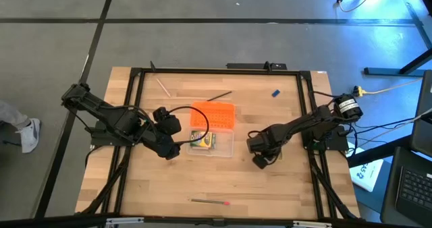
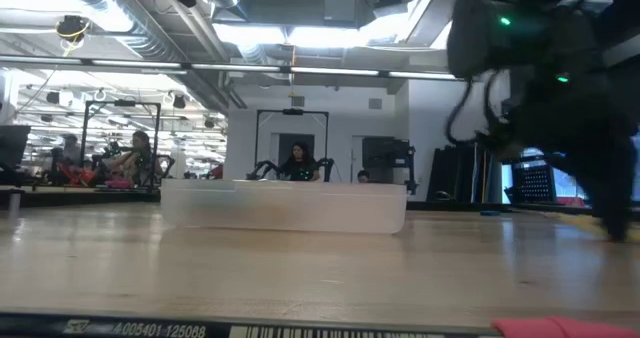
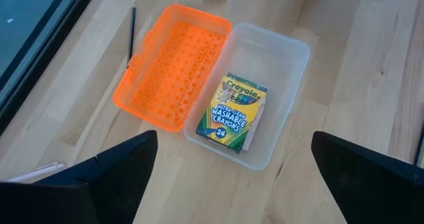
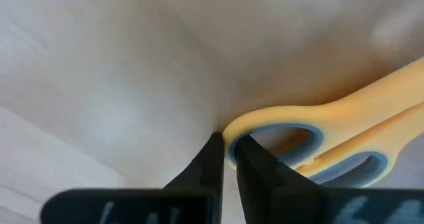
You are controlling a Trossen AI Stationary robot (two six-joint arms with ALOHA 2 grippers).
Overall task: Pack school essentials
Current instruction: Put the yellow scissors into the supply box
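Scissors [image 4: 331,134] right of clear box [image 1: 223,146]: right tool [image 4: 228,159] pinches handle loop for lifting. Left tool [image 3: 232,177] wide, crayon box [image 3: 233,112] already inside.

Bright overhead glare, blurred close-up scissors [image 4: 318,141]

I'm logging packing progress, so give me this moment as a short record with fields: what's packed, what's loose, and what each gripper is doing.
container: clear box, open, orange lid lying flat beside it
packed: crayon box inside the clear box
loose on table: red-tipped pencil near the front edge; dark pencil, pale stick and blue piece toward the far edge
left gripper: open, beside the box, holding nothing
right gripper: shut on the scissors handle loop, on the table right of the box
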